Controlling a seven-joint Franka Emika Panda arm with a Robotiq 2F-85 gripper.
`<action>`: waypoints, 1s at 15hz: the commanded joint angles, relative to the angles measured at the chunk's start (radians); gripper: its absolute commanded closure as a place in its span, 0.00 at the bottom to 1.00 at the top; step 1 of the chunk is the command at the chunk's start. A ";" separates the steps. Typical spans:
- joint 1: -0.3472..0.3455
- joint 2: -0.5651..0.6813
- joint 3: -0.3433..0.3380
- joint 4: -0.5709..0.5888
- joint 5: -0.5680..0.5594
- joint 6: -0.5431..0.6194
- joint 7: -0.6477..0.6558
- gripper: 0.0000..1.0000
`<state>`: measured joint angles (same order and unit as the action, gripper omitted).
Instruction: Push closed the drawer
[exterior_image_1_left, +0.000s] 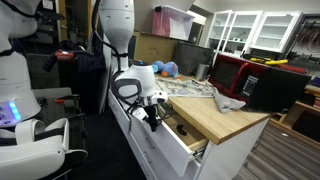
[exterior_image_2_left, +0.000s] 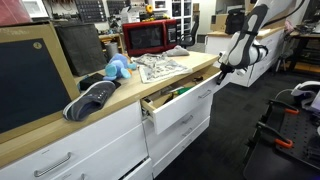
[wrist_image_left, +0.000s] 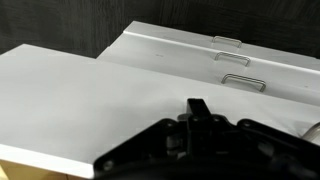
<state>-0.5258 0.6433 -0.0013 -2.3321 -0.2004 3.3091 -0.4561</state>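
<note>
Wrist view shows the gripper (wrist_image_left: 198, 122), its opening impossible to tell, facing the flat front of the drawer (wrist_image_left: 90, 100), which stands out broadside from the cabinet (wrist_image_left: 190, 52).

no readable text, no labels — no numbers

In an exterior view the camera stands off the counter (exterior_image_1_left: 228, 122) corner, mid-range and slightly above, with the arm (exterior_image_1_left: 135, 82) near centre. In an exterior view from the opposite end it looks along the counter, arm (exterior_image_2_left: 245, 40) far back. Both share counter, open drawer (exterior_image_1_left: 185, 138), red microwave (exterior_image_1_left: 228, 70). Wrist view: very close, looking past the end effector (wrist_image_left: 198, 110) over white fronts with handles (wrist_image_left: 236, 82).
</note>
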 joint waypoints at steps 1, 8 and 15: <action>0.084 0.037 -0.072 0.053 -0.068 0.091 0.023 1.00; 0.196 0.093 -0.172 0.107 -0.089 0.193 0.030 1.00; 0.244 0.122 -0.203 0.236 -0.072 0.144 0.058 1.00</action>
<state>-0.3135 0.7457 -0.1740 -2.1667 -0.2704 3.4534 -0.4366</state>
